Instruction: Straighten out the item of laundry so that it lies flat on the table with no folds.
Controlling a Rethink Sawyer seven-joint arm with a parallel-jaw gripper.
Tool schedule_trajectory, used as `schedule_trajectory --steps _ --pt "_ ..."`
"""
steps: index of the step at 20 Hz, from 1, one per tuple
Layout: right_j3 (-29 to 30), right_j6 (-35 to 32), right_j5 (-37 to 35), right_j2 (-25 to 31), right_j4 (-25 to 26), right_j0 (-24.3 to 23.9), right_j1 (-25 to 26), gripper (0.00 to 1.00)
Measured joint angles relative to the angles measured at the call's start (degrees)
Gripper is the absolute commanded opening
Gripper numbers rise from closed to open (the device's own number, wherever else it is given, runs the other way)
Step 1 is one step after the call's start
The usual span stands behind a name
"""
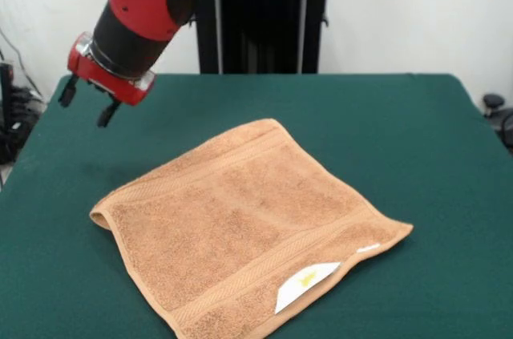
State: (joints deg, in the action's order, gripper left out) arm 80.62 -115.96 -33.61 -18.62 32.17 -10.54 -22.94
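We count one towel (240, 231), one table (417, 139), one arm with one gripper (86, 103). The towel is orange-tan terry, roughly square, lying at the table's centre toward the near edge, turned so its corners point outward like a diamond. Two woven border bands run across it, one near the far-left side, one near the near-right side. The left corner curls under in a small rolled fold; the rest lies mostly flat. One white care tag (304, 284) with a yellow mark sits at the near hem. The tabletop is dark green, felt-like, rectangular. The gripper hangs above the table's far-left area, well apart from the towel; two dark fingers (67, 92) stand spread, holding nothing.
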Motion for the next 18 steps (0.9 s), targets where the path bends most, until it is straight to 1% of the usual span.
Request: schedule_trajectory --steps 1,2,5,10,12,15,18 --pt "0.23 0.00 0.07 0.56 -0.25 -0.64 -0.43 1.00" --pt "1.07 0.00 0.52 2.31 -1.21 -3.04 -1.79 1.00" --pt "2.43 0.01 2.29 4.72 -2.69 -8.09 -3.93 1.00" --pt "4.87 0.01 5.96 6.00 -5.10 -13.71 -6.13 1.00" --pt "5.47 0.01 6.18 6.16 -5.92 -14.15 -6.53 1.00" --pt "7.22 0.01 6.29 7.60 -9.00 -14.77 -7.43 1.00" --pt "8.05 0.01 6.29 8.99 -11.04 -14.71 -7.45 1.00"
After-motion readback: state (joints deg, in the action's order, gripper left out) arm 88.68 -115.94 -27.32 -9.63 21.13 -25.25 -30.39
